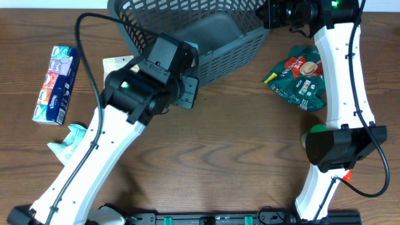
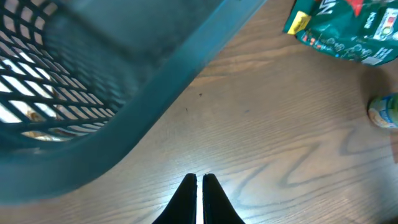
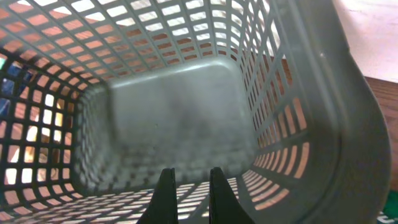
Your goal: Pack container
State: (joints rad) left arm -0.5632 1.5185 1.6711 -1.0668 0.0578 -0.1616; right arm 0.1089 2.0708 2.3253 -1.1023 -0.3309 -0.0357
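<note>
The left gripper (image 2: 199, 186) was pressed shut beside the container (image 1: 219, 37), the right gripper (image 3: 189, 186) was partly open and empty at its mouth, and print on the green packet (image 1: 300, 78) could not be read.

Brown wooden table (image 1: 219, 156) with pretty obvious grain. Over on the left there's a long tissue multipack (image 1: 56, 85) with blue, red and white panels, lying flat and slightly angled. Just below it sits a crumpled pale green packet (image 1: 69, 142), partly covered. A flat cream packet (image 1: 114, 64) peeks out further up, mostly hidden, so no idea what it is. On the right side is a dark green snack bag (image 1: 300, 78) with red and yellow print, lying flat. Near it, lower down, is a small green-capped bottle (image 1: 315, 130), half hidden.
</note>
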